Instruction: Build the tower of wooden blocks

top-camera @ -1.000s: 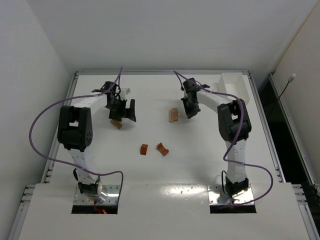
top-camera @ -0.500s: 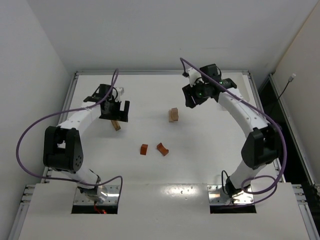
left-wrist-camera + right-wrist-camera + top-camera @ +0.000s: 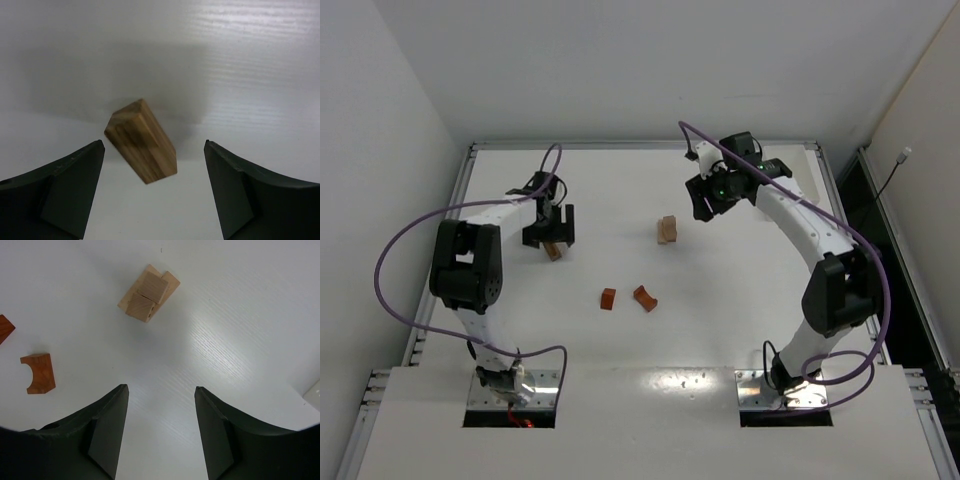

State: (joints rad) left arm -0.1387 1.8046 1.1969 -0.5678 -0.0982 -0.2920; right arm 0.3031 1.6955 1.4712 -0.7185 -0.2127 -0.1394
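Note:
A striped tan bar block point(image 3: 141, 141) lies on the white table between the fingers of my left gripper point(image 3: 153, 144), which is open and hovers just above it; the top view shows the block point(image 3: 552, 249) below the gripper point(image 3: 549, 235). A small pale tan stack of blocks point(image 3: 666, 230) stands mid-table and also shows in the right wrist view point(image 3: 149, 293). My right gripper point(image 3: 705, 205) is open and empty, raised to the right of that stack; its fingers point(image 3: 161, 387) frame bare table. A reddish-brown cube point(image 3: 608, 299) and a reddish-brown arch point(image 3: 645, 298) lie nearer the front.
A white rectangular tray point(image 3: 788, 165) sits at the back right corner, partly behind the right arm; its corner shows in the right wrist view point(image 3: 314, 390). The arch point(image 3: 38, 372) and the cube's corner point(image 3: 4, 328) show at that view's left. Raised rails edge the table.
My right gripper has lifted away from the pale stack. My left arm has shifted its pose and its gripper has settled over the tan bar.

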